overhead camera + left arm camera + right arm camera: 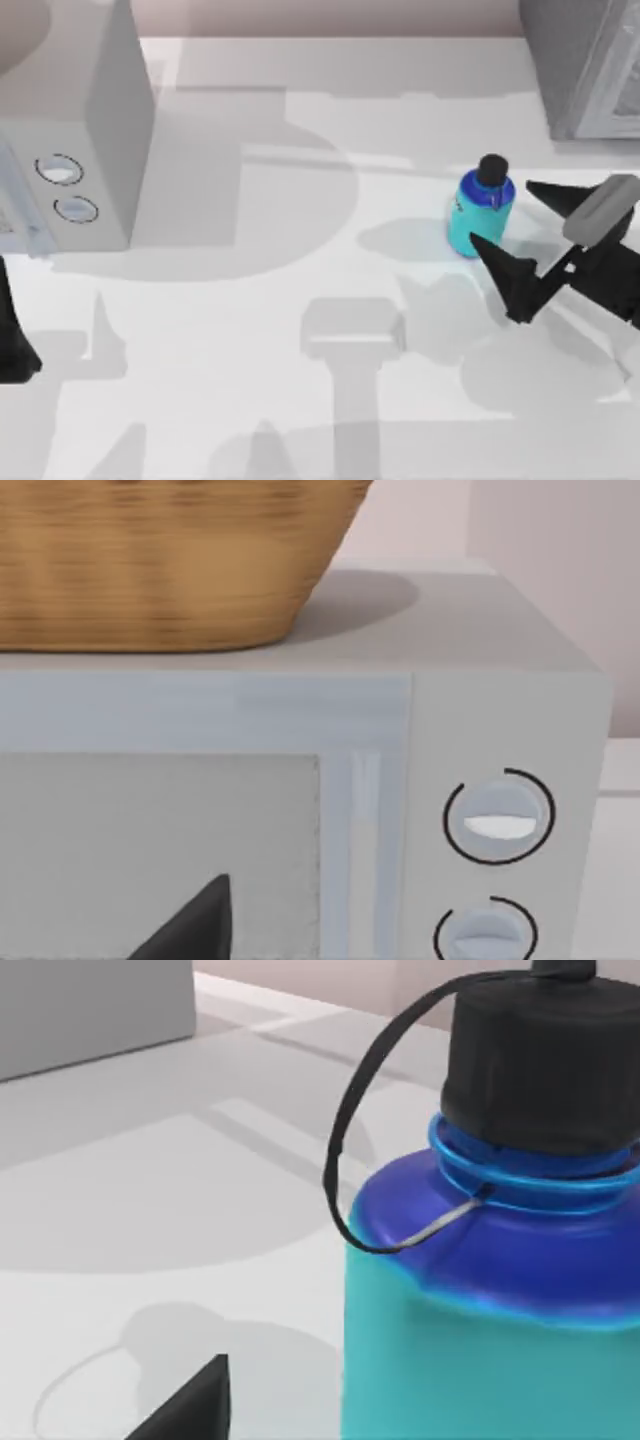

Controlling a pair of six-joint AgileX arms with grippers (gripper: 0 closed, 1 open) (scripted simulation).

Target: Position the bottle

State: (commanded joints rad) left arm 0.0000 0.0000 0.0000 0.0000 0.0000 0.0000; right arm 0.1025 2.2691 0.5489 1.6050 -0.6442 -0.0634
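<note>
Bottle point(479, 215): small, squat cylinder w/ cyan body, darker blue shoulder, round black cap. A thin black strap loops from cap down to the shoulder, seen close up in right wrist view point(480, 1340). Stands upright on the white table point(300, 420), cap on. Landmark = microwave point(85, 130) at table's left: bottle sits well apart from it, far to its right, roughly level w/ the microwave's front dials, on the right half of the table.
</note>
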